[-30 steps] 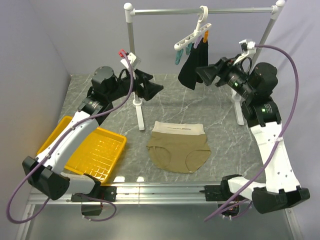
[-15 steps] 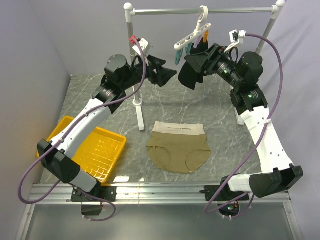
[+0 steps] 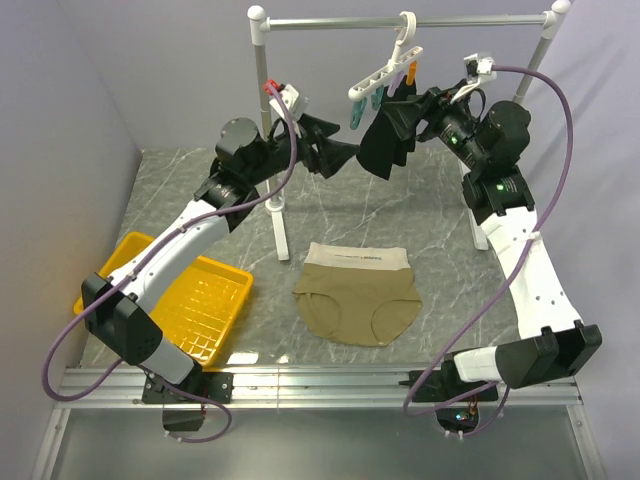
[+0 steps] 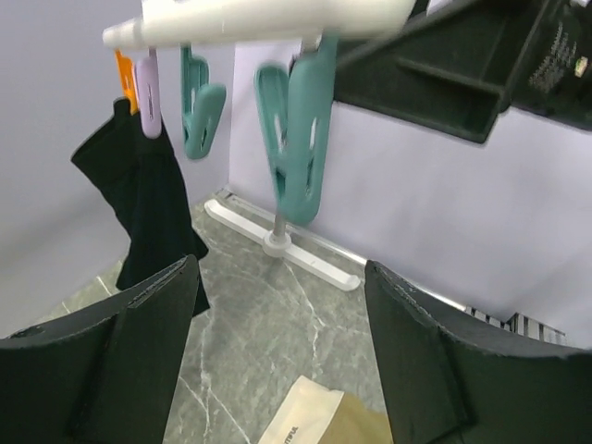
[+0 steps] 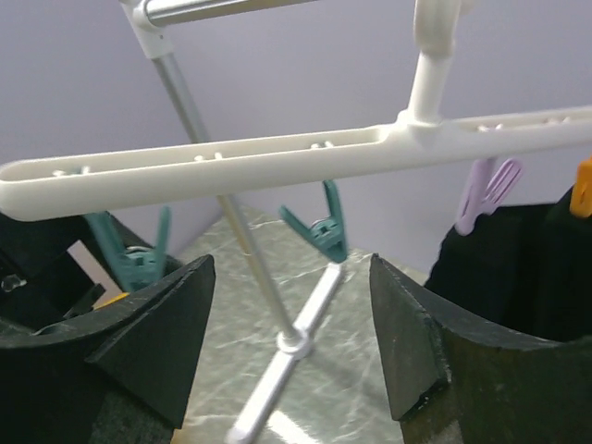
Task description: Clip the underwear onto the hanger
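Flat and spread on the grey marbled tabletop [image 3: 450,215], waistband toward the far side: the tan fabric briefs [image 3: 358,300], near the table's middle, well apart from both arms. Left of them, toward the near left corner, a yellow plastic tray [image 3: 190,310]. Above the far edge, hooked over the silver rail [image 3: 400,21] with white joints: the white plastic hanger [image 3: 385,78], bar slanted, small clothespin clips beneath. Pinned under its right end, a black garment [image 3: 378,150], hanging limp. Up at hanger height on the left, the left gripper [image 3: 345,157], jaws spread wide with nothing between them; in its wrist view, a teal clip [image 4: 298,139] dangling just ahead of the gap and a corner of the briefs far below. Up on the right, the right gripper [image 3: 392,118], close against the black garment in the overhead view, whether touching it impossible to tell; jaws likewise wide apart and empty, with the hanger's bar crossing just above the gap in its wrist view, and a purple clip [image 5: 486,190] and an orange clip [image 5: 583,185] off to the side over the dark cloth.
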Robot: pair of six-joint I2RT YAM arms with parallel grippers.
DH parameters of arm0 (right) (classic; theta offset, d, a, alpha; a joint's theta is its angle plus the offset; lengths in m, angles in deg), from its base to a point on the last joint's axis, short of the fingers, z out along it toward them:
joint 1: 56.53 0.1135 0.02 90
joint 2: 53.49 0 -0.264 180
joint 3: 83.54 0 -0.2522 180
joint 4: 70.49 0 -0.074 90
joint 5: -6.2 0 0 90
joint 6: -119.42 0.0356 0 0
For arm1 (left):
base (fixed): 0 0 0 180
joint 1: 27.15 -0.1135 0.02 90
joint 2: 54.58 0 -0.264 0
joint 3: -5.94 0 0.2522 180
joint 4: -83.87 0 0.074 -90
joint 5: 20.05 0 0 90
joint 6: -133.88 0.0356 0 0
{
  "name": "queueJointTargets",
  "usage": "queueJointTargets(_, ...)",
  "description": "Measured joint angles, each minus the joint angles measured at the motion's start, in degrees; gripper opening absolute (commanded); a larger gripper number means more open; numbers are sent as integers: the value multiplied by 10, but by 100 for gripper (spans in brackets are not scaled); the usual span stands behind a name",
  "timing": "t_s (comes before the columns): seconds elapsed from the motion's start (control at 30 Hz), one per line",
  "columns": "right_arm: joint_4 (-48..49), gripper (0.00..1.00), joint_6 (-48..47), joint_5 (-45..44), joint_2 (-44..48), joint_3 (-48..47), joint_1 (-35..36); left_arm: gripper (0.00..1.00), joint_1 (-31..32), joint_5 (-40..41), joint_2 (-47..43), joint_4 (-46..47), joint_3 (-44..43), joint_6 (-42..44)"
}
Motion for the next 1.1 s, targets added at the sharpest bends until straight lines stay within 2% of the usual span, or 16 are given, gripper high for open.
queueJointTargets(0.3,32,75,-82,77,-46,0,-15,81,-5,3,6,80,94,51)
queueJointTargets(0.7,101,77,-116,106,-74,0,-15,82,-14,3,73,198,89,84)
queueJointTargets(1.1,172,74,-95,108,-98,10,-15,83,-14,2,120,238,51,73)
